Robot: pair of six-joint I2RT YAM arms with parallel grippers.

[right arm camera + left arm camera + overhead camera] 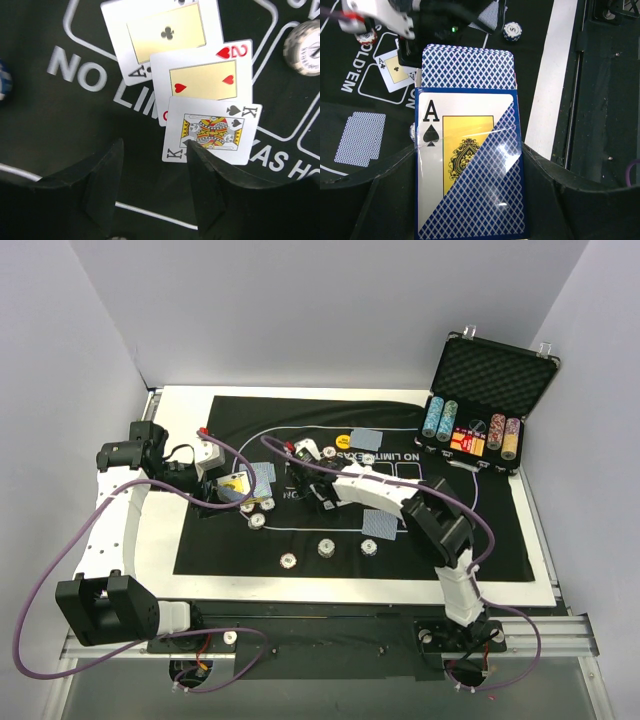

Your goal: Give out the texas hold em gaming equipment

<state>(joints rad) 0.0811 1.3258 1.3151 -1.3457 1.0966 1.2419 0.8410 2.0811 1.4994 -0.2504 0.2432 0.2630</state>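
White walls point(300, 310) enclosed a white counter point(185, 405), over which a black mat point(450, 530) was spread; its white lettering was read as "NO LIMIT TEXAS", with "OLD'EM" legible in the left wrist view. At the upper right of the overhead frame an open case point(495, 370) was seen, with tall chip columns point(434, 418) standing in it.

At centre left of that frame, above the mat's left part, a card box point(465, 200) printed with an "A" and a spade was gripped by the left end effector point(470, 172), closed on the box's sides. A deck of blue-backed cards point(467, 67) protruded from the box's open end.

The right end effector point(154, 150) was held with its jaws apart and nothing between them, low over the middle of the mat. Three face-up cards were laid overlapping there: an ace of clubs point(162, 35), a two of hearts point(202, 77) and a king of spades point(212, 129), the king's lower edge being crossed by one finger point(210, 190). A white-edged chip point(306, 47) was seen at the upper right of that view. Overlapping pairs of face-down cards point(368, 438) and small chips point(327, 548) were spread elsewhere on the mat.
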